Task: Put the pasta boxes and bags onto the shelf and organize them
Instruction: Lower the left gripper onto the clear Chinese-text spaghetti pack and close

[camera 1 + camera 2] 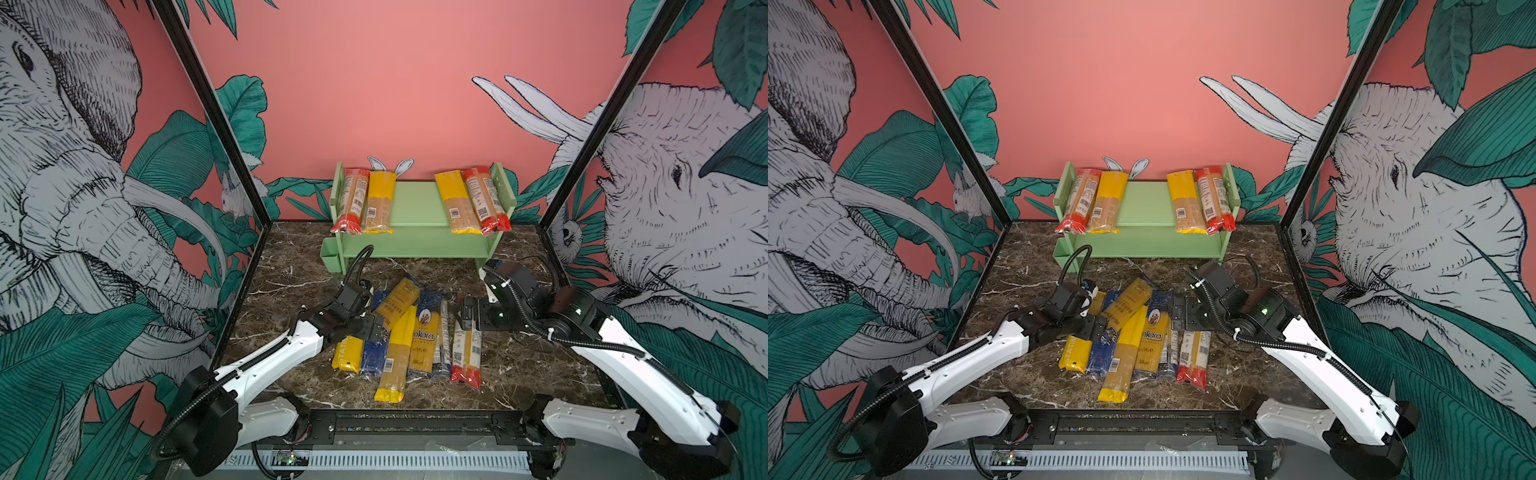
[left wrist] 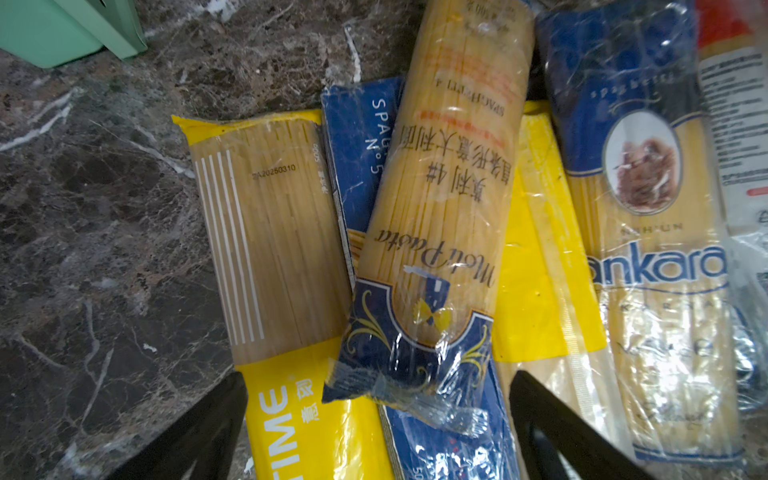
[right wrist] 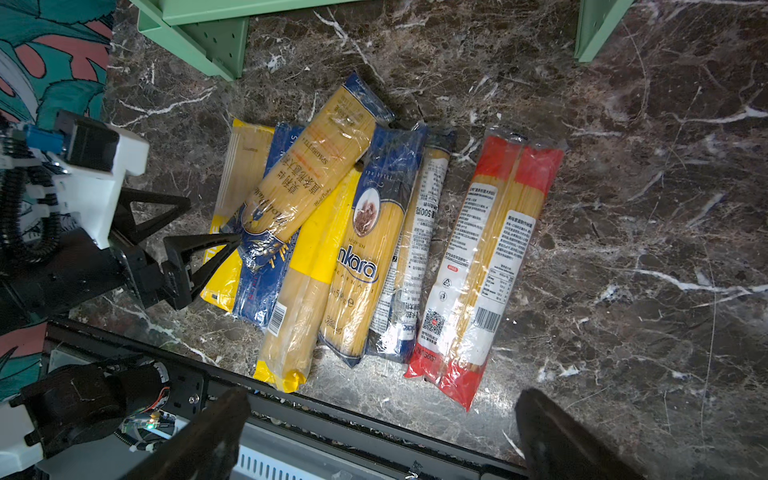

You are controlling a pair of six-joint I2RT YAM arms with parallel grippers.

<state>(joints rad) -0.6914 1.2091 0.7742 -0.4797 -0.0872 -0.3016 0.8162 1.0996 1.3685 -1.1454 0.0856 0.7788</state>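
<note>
As I hovered over the pile [image 1: 424, 332], left gripper [image 2: 380, 386] gaped above a blue-ended packet [image 2: 440, 199], right gripper [image 3: 380, 401] open too, empty; four packets [image 1: 353, 195] lay on the shelf [image 1: 415, 199].

Left gripper [image 1: 1099, 328] low over the heap of pasta packets [image 1: 1136, 332] on the marble table [image 1: 1258, 374], tips above a dark blue packet [image 1: 1100, 359]. Just under its wrist, a yellow packet [image 1: 1074, 353]. Right ahead of its tips, a slanted clear packet [image 1: 1130, 302] atop a yellow-topped packet [image 1: 1126, 353]. Between both grippers, an Ankara packet [image 1: 1152, 336] and a narrow white-labelled packet [image 1: 1169, 349]. Right gripper [image 1: 1178, 318] above the near end of a red-ended packet [image 1: 1192, 361]. Well beyond both, the green shelf [image 1: 1142, 199], one packet pair [image 1: 1088, 199] on its top board past the left gripper, another pair [image 1: 1210, 199] past the right.
</note>
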